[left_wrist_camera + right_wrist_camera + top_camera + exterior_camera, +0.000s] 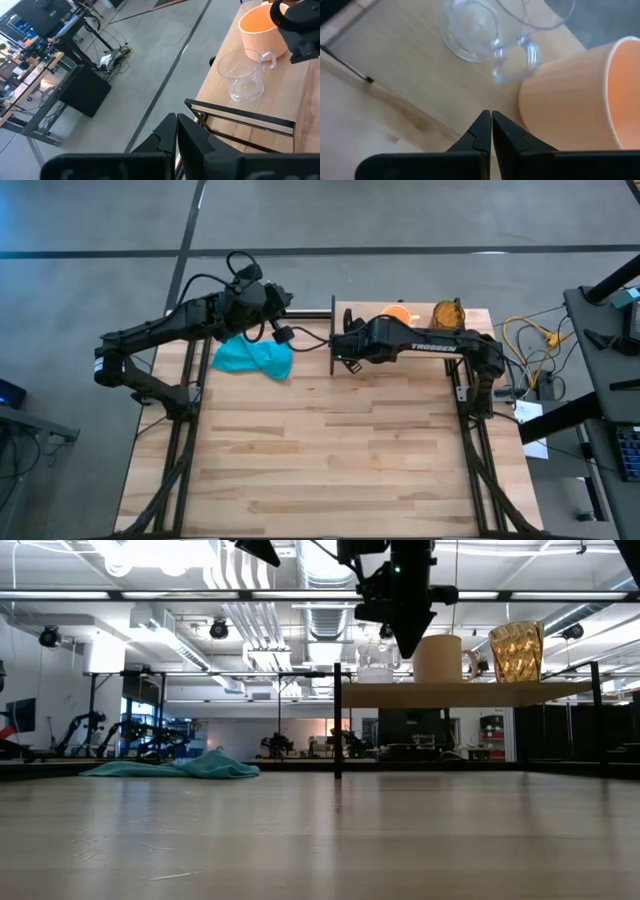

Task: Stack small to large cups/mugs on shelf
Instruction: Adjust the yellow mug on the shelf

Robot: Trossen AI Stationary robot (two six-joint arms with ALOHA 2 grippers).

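Obs.: all three vessels stand on the raised light-wood shelf with black metal posts (460, 693), in a row. The small clear glass cup with a handle (241, 76) sits nearest the shelf's post end, the mid-sized orange mug (590, 95) just beside it, and the amber faceted tumbler (516, 651) beyond the mug at the shelf's far end. The glass cup's handle points toward the mug and comes very near its wall.

Right claw (491, 131): fingers pressed together, holding nothing, poised above the shelf just short of the gap between glass cup and mug. Left claw (176, 131): fingers also together, empty, parked off the shelf's post end, above the crumpled teal cloth (253, 357) on the bench.

Judgement: size order already looks right; what likely remains is nesting, or else the task is near done.

If you nest them:
- Open the right claw before descending; closed tips will only shove the glass.
- Take the glass by its rim on the side away from the handle, clear of the mug.
- Lift straight up above the mug's lip before moving across.
- Lower slowly; glass on ceramic can chip or tip.
- Keep the left arm parked by the cloth.
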